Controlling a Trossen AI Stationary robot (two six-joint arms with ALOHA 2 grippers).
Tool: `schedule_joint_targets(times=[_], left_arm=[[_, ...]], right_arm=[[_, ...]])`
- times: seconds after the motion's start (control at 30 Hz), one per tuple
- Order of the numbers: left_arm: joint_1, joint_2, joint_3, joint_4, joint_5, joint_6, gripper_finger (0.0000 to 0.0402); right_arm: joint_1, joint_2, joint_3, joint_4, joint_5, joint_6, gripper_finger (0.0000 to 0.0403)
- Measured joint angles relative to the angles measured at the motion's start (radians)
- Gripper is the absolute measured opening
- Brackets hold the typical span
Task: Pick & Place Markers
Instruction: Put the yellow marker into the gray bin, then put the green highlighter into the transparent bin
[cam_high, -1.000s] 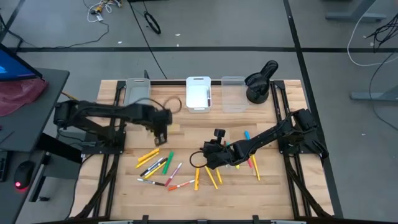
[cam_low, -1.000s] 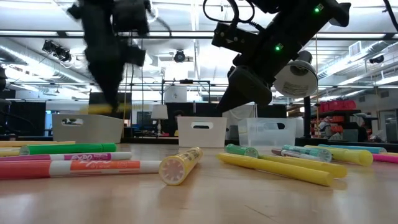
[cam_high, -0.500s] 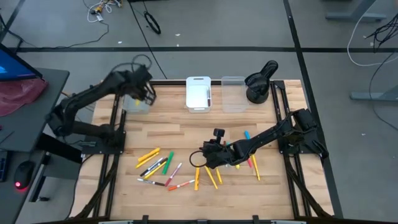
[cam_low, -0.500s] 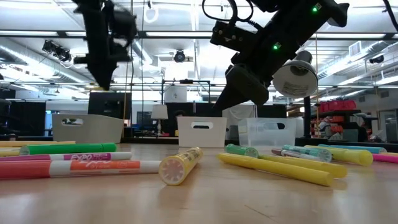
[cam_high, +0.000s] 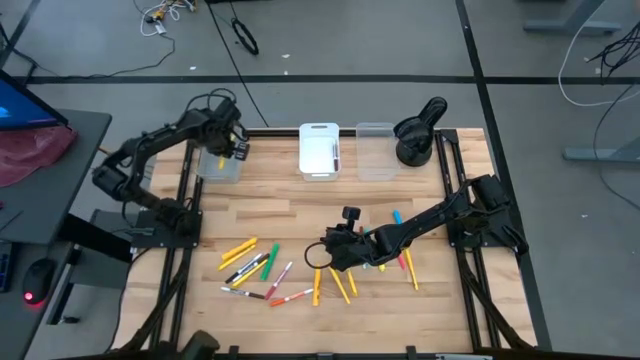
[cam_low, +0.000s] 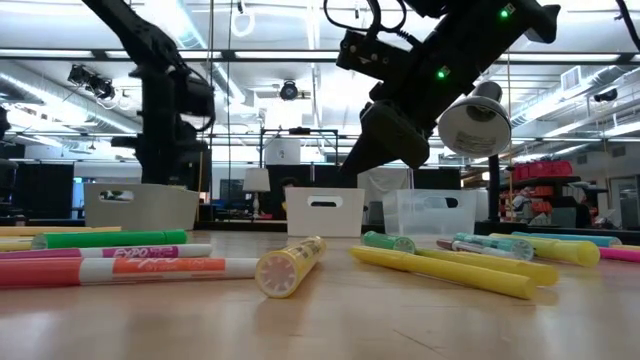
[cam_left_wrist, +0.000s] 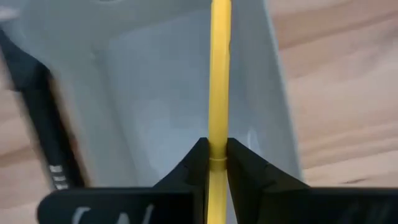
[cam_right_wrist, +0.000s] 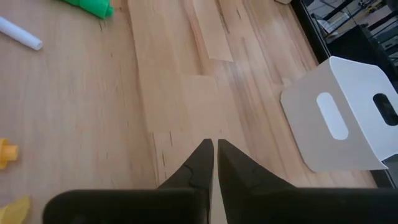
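My left gripper hangs over the grey bin at the table's far left edge, shut on a yellow marker. My right gripper hovers low over the table's middle, shut and holding nothing. Loose markers lie flat on the wood in two groups: yellow, green, white and orange ones to its left, and yellow, blue and red ones under its arm. In the low view they lie in the foreground. My left gripper pinches the yellow marker between its two fingers at a seam partway along the barrel. The fingers come from above, pointing down, and the marker runs across them. It is lifted clear, lying about level over the inside of the grey bin.
A white bin with a dark marker inside and a clear bin stand at the far edge. A black lamp-like object sits at the far right. Bare wood lies between the bins and the loose markers.
My left gripper has carried the yellow marker from above the table's left part toward the far left edge. It has come down over the grey bin, staying shut on the marker. The loose markers have not moved.
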Motion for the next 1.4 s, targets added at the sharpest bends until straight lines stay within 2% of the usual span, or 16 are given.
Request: schedule_joint_targets(times=[0.5,0.77,0.9,1.13,1.27,1.4], left_arm=[[0.032,0.215,0.001,0.081,0.001,-0.025,0.0058],[0.032,0.226,0.001,0.097,-0.007,0.009,0.0071],[0.032,0.226,0.001,0.097,-0.007,0.055,0.0091],[0.032,0.149,0.001,0.07,0.02,0.088,0.0149],[0.024,0.041,0.001,0.022,0.019,0.09,0.017],[-0.017,-0.101,0.001,-0.01,0.059,0.08,0.0173]], right_arm=[[0.0,0.0,0.0,0.021,0.0,-0.007,0.0025],[0.0,0.0,0.0,0.028,0.0,-0.018,0.0025],[0.0,0.0,0.0,0.029,0.0,-0.018,0.0025],[0.0,0.0,0.0,0.032,0.0,-0.018,0.0025],[0.0,0.0,0.0,0.032,0.0,-0.018,0.0025],[0.0,-0.016,0.0,0.031,-0.001,-0.018,0.0025]])
